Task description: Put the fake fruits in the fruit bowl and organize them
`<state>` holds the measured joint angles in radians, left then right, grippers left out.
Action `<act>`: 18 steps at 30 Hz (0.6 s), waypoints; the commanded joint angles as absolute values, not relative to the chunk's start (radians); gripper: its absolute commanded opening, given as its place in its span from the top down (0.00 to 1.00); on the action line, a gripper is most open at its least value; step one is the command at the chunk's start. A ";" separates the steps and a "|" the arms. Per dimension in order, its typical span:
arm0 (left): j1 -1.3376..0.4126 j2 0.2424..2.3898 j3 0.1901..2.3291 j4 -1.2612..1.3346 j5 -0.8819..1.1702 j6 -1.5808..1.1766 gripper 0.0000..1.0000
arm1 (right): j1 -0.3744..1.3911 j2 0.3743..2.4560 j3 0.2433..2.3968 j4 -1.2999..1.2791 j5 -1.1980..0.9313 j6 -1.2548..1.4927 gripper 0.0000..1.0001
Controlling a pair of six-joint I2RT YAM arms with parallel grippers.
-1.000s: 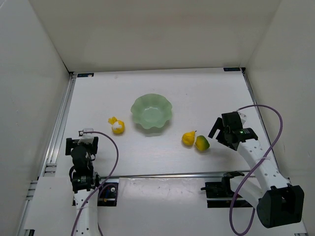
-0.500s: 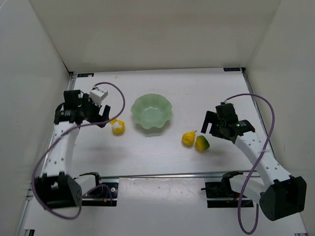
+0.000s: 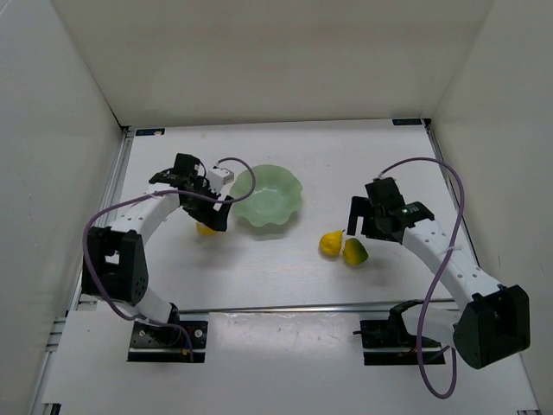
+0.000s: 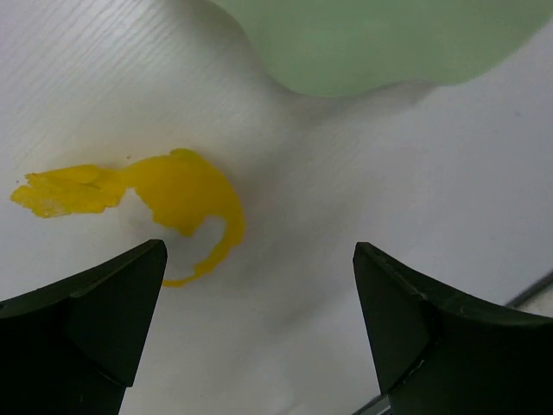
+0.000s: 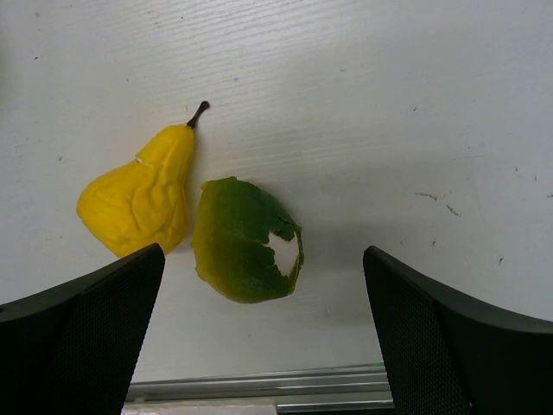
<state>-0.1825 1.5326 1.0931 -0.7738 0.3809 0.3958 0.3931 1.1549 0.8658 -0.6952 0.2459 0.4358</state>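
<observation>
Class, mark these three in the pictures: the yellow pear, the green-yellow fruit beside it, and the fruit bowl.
yellow pear (image 5: 136, 203): right wrist view, on its wide lower body.
green-yellow fruit (image 5: 238, 246): right wrist view, on its green skin.
fruit bowl (image 3: 267, 202): top external view, on its bare inner floor.

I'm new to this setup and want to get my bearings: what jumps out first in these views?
A pale green scalloped bowl sits empty in the middle of the scene. Right of it, a yellow pear and a green-yellow fruit lie side by side below the right fingers, which are open. Left of the bowl, the open left fingers hang over a lumpy yellow fruit.
</observation>
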 commanded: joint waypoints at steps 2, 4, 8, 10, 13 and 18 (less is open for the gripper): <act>-0.192 1.574 1.129 -0.658 0.186 0.328 0.00 | 0.397 1.175 0.917 -0.684 0.265 0.423 0.00; -0.192 1.583 1.120 -0.647 0.138 0.328 0.00 | 0.406 1.184 0.917 -0.684 0.265 0.423 0.00; -0.201 1.632 1.129 -0.638 0.129 0.337 0.00 | 0.407 1.216 0.927 -0.684 0.265 0.423 0.00; -0.201 1.670 1.129 -0.638 0.141 0.337 0.00 | 0.416 1.229 0.936 -0.684 0.265 0.423 0.00; -0.201 1.715 1.129 -0.638 0.141 0.337 0.00 | 0.416 1.250 0.945 -0.684 0.265 0.423 0.00; -0.201 1.729 1.129 -0.629 0.141 0.337 0.06 | 0.416 1.269 0.968 -0.693 0.274 0.414 0.00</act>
<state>-0.1967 1.7538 1.1053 -0.6498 0.1482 0.3420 0.4110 1.2625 0.9123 -0.6971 0.2596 0.4355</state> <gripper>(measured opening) 0.949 0.998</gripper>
